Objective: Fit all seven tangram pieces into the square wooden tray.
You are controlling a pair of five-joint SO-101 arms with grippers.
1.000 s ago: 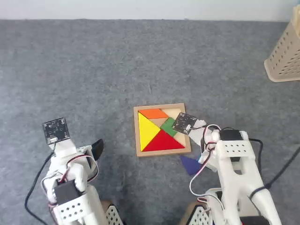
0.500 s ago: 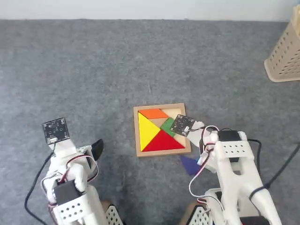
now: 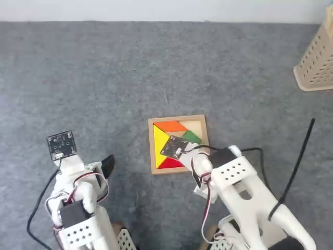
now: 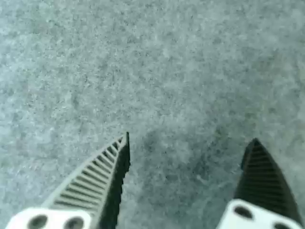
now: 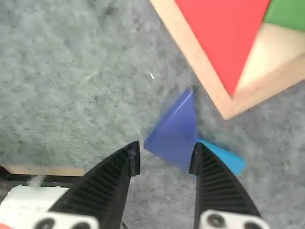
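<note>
Starting at the left, the left gripper [image 4: 190, 138] hangs over bare grey carpet [image 3: 104, 78] with its jaws wide apart and nothing between or ahead of them; it stands well apart from the work.

Next comes the square wooden tray [image 3: 177, 118], already holding the yellow triangle [image 3: 160, 143], the orange piece [image 3: 169, 126], the green piece [image 5: 286, 14] and the red triangle [image 5: 224, 33]. A bare wooden slot [image 5: 267, 52] is open beside the red and green.

The right gripper [image 5: 166, 144] sits just outside the tray's corner, jaws apart and straddling the purple triangle [image 5: 174, 131], which lies flat on the carpet directly ahead of its tips. A light blue piece [image 5: 224, 157] touches the purple one just beyond one finger; whether it lies under it I cannot tell.

The step in hand looks like picking up the purple triangle. To do it well, come straight down and close on its two long edges, keeping the outer finger from dragging the blue piece. The triangle's point lies near the tray rim [image 5: 200, 71], so lift clear before swinging over. There is open carpet on the gripper's other side, and the slatted basket [image 3: 317, 57] far right is no obstacle.
</note>
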